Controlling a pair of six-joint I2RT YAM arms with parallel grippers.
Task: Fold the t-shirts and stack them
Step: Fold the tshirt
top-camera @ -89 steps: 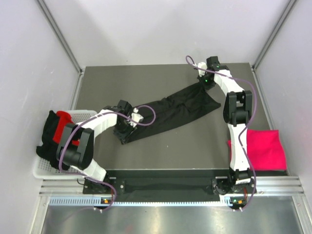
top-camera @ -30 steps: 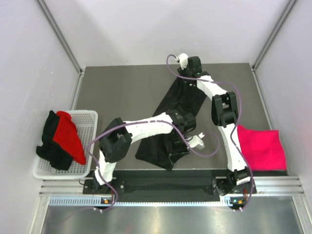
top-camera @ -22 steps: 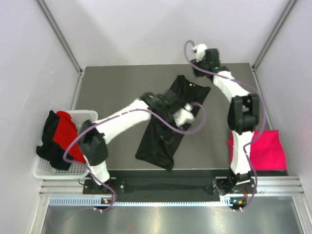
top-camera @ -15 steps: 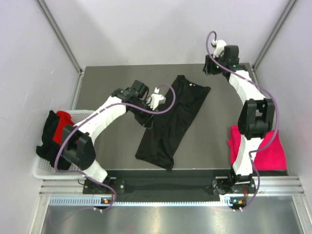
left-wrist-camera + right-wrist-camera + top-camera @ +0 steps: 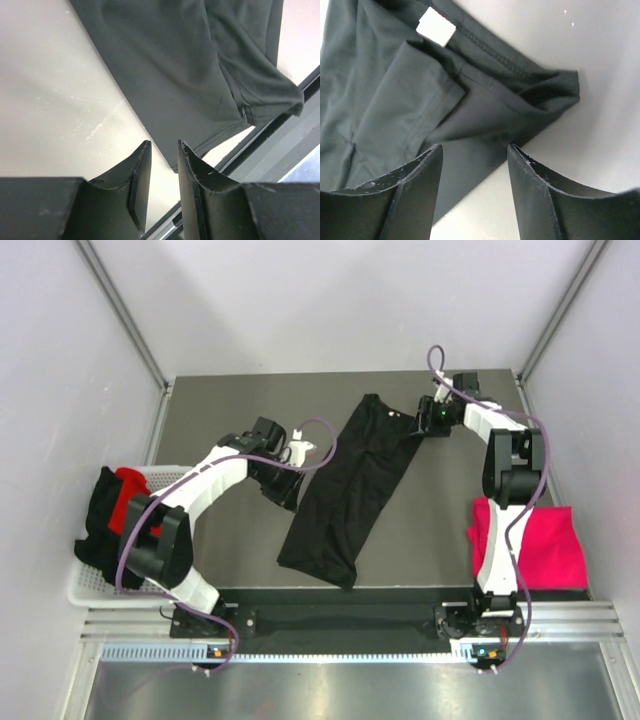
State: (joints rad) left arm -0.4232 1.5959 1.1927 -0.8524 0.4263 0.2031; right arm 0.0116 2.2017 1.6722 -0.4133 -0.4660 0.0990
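Observation:
A black t-shirt (image 5: pixel 350 490) lies on the dark table as a long narrow strip, running from the far middle down to the near edge. It also shows in the left wrist view (image 5: pixel 190 65) and the right wrist view (image 5: pixel 395 100), where its white tag (image 5: pixel 436 26) is visible. My left gripper (image 5: pixel 288 492) (image 5: pixel 164 146) is beside the strip's left edge over bare table, its jaws narrowly apart and empty. My right gripper (image 5: pixel 427 424) (image 5: pixel 475 150) hovers open over the strip's far right corner, holding nothing. A folded pink-magenta t-shirt (image 5: pixel 535 545) lies at the right.
A white wire basket (image 5: pixel 180 472) at the left edge holds a red shirt (image 5: pixel 135 510) and a black shirt (image 5: pixel 100 530) hanging over its side. A metal rail (image 5: pixel 350 620) runs along the near table edge. Frame posts stand at the far corners.
The black shirt was swung from lying crosswise to a near-lengthwise strip and released. The left arm swept right, then back to the strip's left edge. The right gripper came back down to the far corner.

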